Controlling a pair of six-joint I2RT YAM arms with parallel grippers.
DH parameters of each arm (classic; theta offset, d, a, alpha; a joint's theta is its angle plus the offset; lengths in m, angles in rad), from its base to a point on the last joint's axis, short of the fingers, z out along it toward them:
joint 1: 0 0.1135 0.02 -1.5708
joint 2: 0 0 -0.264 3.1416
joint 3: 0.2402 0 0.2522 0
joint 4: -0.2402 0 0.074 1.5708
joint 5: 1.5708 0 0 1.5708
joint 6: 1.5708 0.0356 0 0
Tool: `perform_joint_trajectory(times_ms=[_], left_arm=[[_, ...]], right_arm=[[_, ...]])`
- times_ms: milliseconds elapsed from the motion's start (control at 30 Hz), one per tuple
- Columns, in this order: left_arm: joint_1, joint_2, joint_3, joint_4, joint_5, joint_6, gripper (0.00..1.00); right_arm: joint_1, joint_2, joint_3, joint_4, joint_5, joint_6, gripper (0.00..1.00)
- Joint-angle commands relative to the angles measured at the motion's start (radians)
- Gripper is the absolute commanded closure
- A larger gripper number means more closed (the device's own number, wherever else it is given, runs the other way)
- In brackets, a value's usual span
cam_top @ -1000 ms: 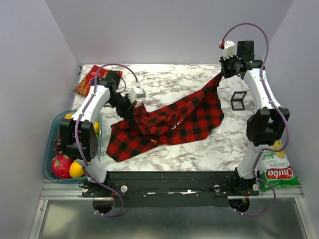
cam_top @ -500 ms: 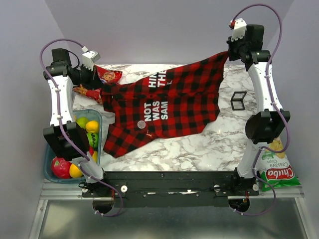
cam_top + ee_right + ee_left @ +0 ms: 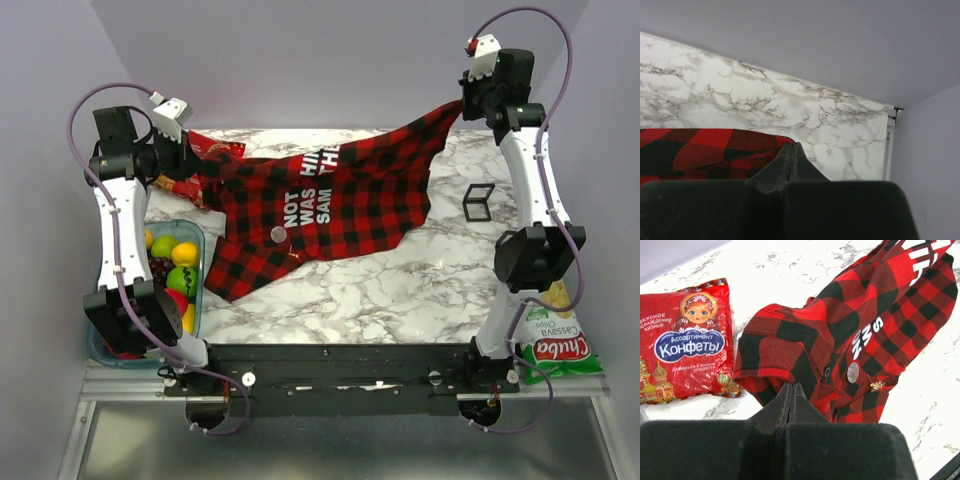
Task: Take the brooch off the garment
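The 2 arms have drawn apart, so the left gripper point(image 3: 791, 386) and right gripper point(image 3: 792, 146), each clamped on an edge of the garment point(image 3: 370, 200), now hold it spread, exposing the brooch point(image 3: 273, 233) just beside its white lettering point(image 3: 310, 205).

We log a red crinkly candy packet point(image 3: 687, 347), white Cyrillic lettering and a matryoshka picture, lying flat just left of the left gripper point(image 3: 791, 385). On that gripper's near side is a clear blue-tinted plastic bin point(image 3: 203, 275) with yellow, green and red fruit. A small black wire cube frame point(image 3: 479, 203) stands on the white marble-pattern tabletop point(image 3: 400, 290), near side of the right gripper point(image 3: 791, 146). A green-and-white Chuba cassava chips bag point(image 3: 550, 345) lies well nearer still.
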Motion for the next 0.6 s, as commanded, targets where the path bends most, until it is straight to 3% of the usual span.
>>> perform_joint_trajectory(times_ms=[0,367,567], left_arm=[[0.008,-0.067,-0.085,0.087,-0.033,-0.018,1.00],[0.002,-0.024,-0.044,0.290,-0.079,-0.136,1.00],[-0.004,-0.045,0.034,0.383,-0.125,-0.171,1.00]], right_arm=[[-0.007,-0.054,-0.059,0.021,0.029,0.001,0.99],[-0.007,0.068,0.161,0.036,0.084,-0.003,0.99],[-0.007,0.053,0.206,0.168,0.148,-0.018,0.99]])
